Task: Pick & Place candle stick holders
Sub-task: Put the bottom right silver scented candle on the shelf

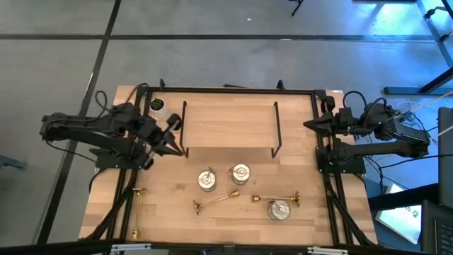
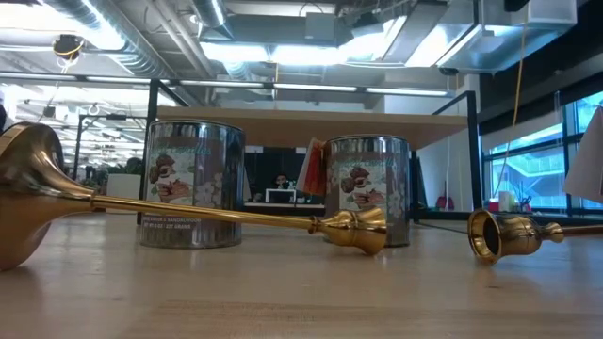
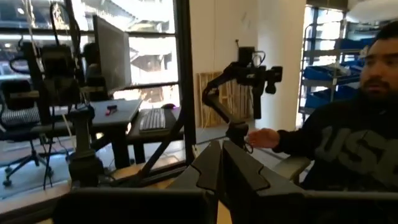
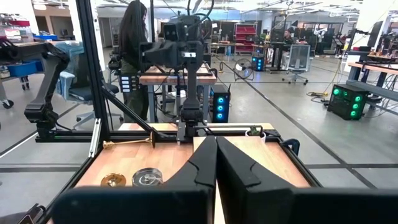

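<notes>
Wooden counter point(image 1: 233, 219) holds all the candle holders, so the job looks not yet begun. Three shiny cups point(image 1: 240, 173) and two gold sticks point(image 1: 214, 202) lie at six o'clock, and one more gold stick point(image 1: 136, 212) lies at eight o'clock. The black rack point(image 1: 230, 126) stands bare in the middle. The left gripper point(image 1: 172, 124) at nine o'clock and the right gripper point(image 1: 312, 125) at three o'clock are both pressed together, holding nothing.

The wooden tabletop point(image 1: 226, 212) carried three silver cups point(image 1: 207, 180), point(image 1: 240, 173), point(image 1: 279, 210), three brass sticks lying flat point(image 1: 214, 202), point(image 1: 276, 199), point(image 1: 134, 212), a black wire rack point(image 1: 230, 126) and a small pot point(image 1: 156, 105).
</notes>
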### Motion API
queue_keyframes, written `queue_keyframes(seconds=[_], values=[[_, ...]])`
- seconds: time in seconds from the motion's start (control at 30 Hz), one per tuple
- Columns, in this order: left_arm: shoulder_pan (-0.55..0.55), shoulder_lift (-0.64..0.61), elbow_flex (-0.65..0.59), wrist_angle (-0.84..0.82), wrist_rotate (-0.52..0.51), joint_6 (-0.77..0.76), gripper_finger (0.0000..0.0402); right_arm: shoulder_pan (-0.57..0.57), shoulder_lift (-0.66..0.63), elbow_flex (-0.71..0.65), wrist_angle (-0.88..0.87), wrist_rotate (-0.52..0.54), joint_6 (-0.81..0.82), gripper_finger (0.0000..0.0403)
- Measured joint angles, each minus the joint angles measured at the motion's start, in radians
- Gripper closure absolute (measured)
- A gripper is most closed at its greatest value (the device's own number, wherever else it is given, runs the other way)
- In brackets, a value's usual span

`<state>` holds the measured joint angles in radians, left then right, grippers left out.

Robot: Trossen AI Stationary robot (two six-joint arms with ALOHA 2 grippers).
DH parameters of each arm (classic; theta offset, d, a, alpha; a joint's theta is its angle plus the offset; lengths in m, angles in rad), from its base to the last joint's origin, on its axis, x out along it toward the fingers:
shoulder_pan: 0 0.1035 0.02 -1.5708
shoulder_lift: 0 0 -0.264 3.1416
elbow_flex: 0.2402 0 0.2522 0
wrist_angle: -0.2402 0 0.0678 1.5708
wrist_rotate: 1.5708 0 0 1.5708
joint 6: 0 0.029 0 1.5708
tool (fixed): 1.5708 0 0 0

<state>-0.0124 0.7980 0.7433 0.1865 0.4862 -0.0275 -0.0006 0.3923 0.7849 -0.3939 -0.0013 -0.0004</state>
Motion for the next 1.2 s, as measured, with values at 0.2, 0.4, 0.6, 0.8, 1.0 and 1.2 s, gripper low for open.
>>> queue_keyframes(seconds=[0.2, 0.4, 0.6, 0.8, 1.0, 1.2], values=[[0.0, 0.09, 0.0, 0.006, -0.001, 0.014, 0.0393, 0.0, 0.0, 0.0, 0.0, 0.0, 0.0, 0.0396], [0.0, 0.14, 0.0, 0.005, -0.001, 0.031, 0.0394, 0.0, 0.0, 0.0, 0.0, 0.0, 0.0, 0.0396], [0.0, 0.156, 0.0, 0.006, -0.002, 0.032, 0.0394, 0.0, 0.0, 0.0, 0.0, 0.0, 0.0, 0.0396], [-0.001, 0.156, 0.0, 0.047, 0.004, 0.031, 0.0394, 0.0, 0.0, 0.0, 0.001, 0.0, 0.0, 0.0396], [-0.029, 0.157, 0.0, 0.042, 0.011, 0.022, 0.0394, 0.0, 0.001, 0.0, 0.071, 0.0, -0.059, 0.0396], [-0.068, 0.156, 0.0, 0.025, 0.011, 0.001, 0.0394, 0.0, 0.049, 0.0, 0.214, -0.058, -0.136, 0.0396]])
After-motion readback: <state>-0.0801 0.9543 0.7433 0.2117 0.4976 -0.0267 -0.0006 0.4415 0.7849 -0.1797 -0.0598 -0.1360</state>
